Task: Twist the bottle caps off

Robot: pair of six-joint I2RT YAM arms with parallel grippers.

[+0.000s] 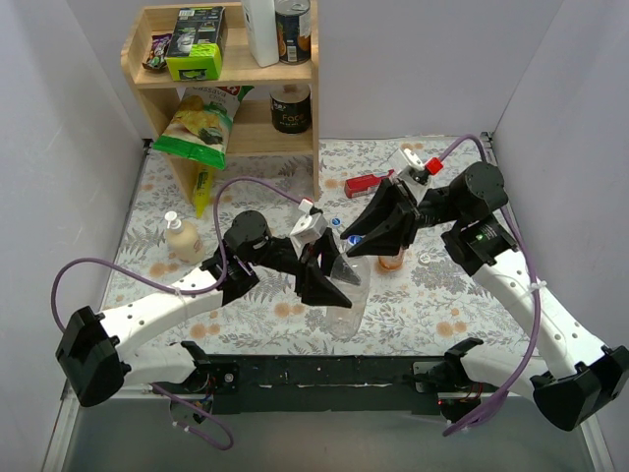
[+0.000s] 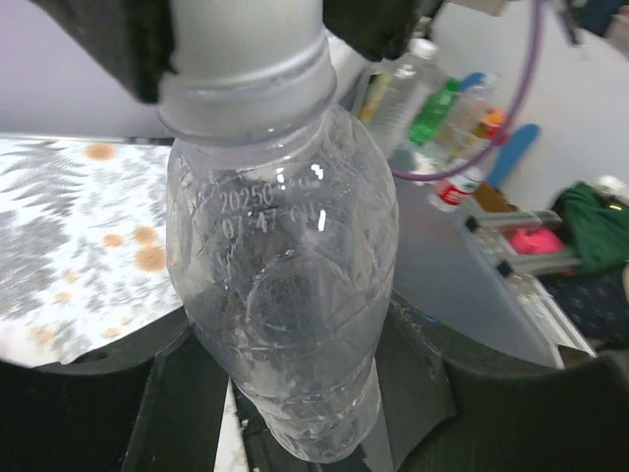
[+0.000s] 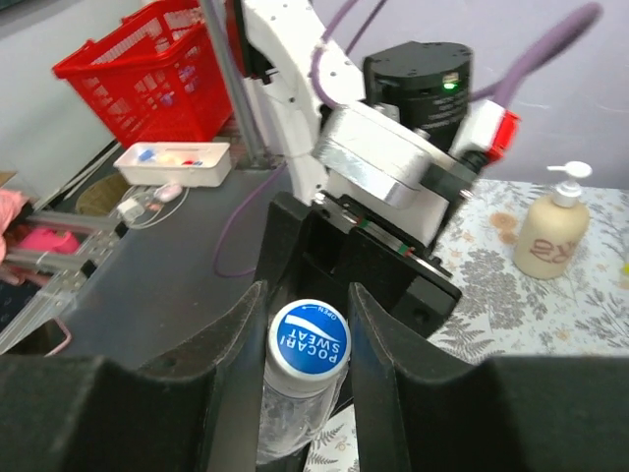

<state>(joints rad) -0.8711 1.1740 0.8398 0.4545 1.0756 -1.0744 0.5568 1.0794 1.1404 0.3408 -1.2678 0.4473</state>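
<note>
We see the blue bottle cap [image 3: 308,336] gripped by the nearly closed right end effector [image 1: 366,239]. The left end effector [image 1: 324,280] clamps the clear bottle [image 2: 285,285] by its body at the middle of the tabletop [image 1: 442,295], cap toward one o'clock.

Floral table [image 1: 462,305] bears shelf [image 1: 236,138] (wooden), soap bottle [image 1: 182,238].

The blue bottle cap [image 3: 309,336] carries white letters, "POCARI SWEAT", across its middle. A small "OPEN" stands near its rim at about 1 o'clock. On the shoulder of the clear bottle [image 2: 285,295] a printed code begins with "20250", and below it stands "07:47". The brown mark on the pump bottle [image 3: 551,236] is too blurred to read.
</note>
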